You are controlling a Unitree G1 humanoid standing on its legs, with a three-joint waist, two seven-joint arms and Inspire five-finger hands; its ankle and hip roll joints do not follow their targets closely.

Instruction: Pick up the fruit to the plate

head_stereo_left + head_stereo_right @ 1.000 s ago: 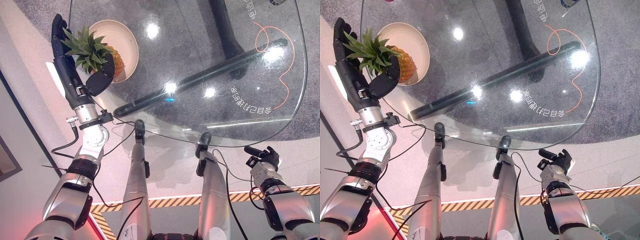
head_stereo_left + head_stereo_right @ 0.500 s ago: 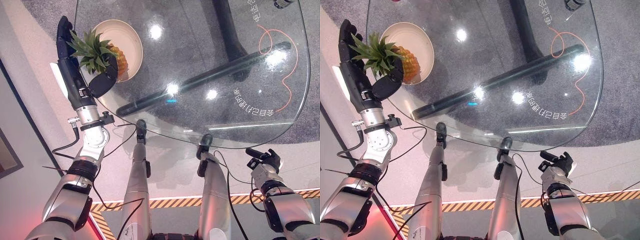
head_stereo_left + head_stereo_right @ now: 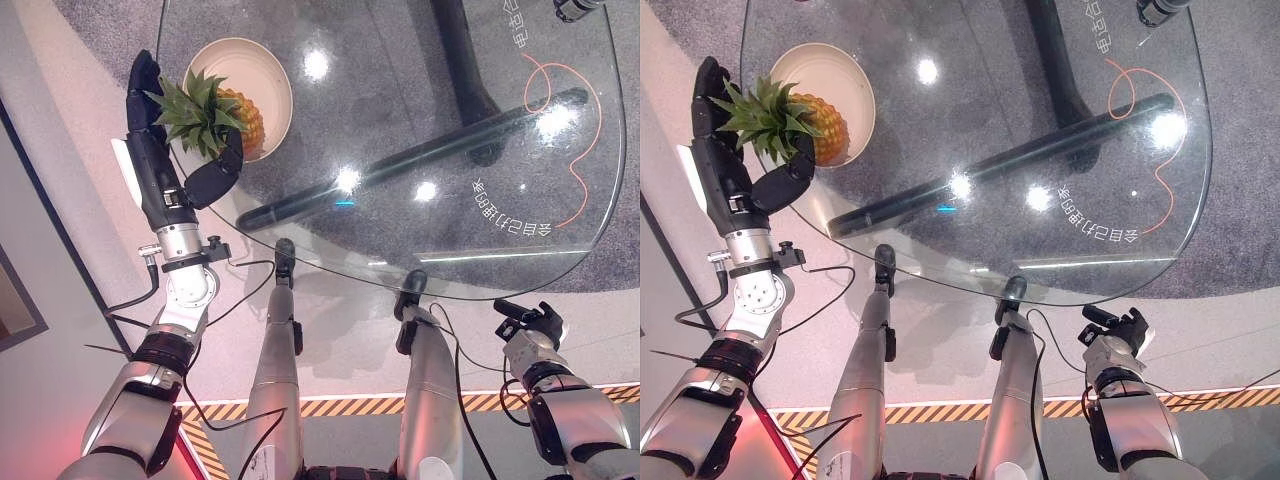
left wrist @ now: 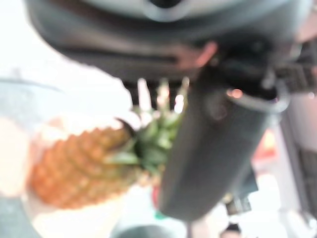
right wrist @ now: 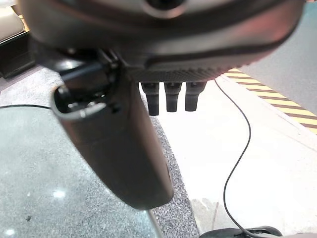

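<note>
One pineapple [image 3: 238, 112] lies with its orange body in the cream plate [image 3: 266, 70] at the far left corner of the glass table [image 3: 420, 130], its green crown sticking out over the plate's left rim. My left hand [image 3: 160, 150] reaches up along the table's left edge, fingers straight behind the crown and thumb curled against the leaves' near side, but my hand is open around the crown, not pinching it. My right hand [image 3: 1115, 335] hangs low beside the table's near edge, well apart from the fruit, fingers relaxed and holding nothing.
</note>
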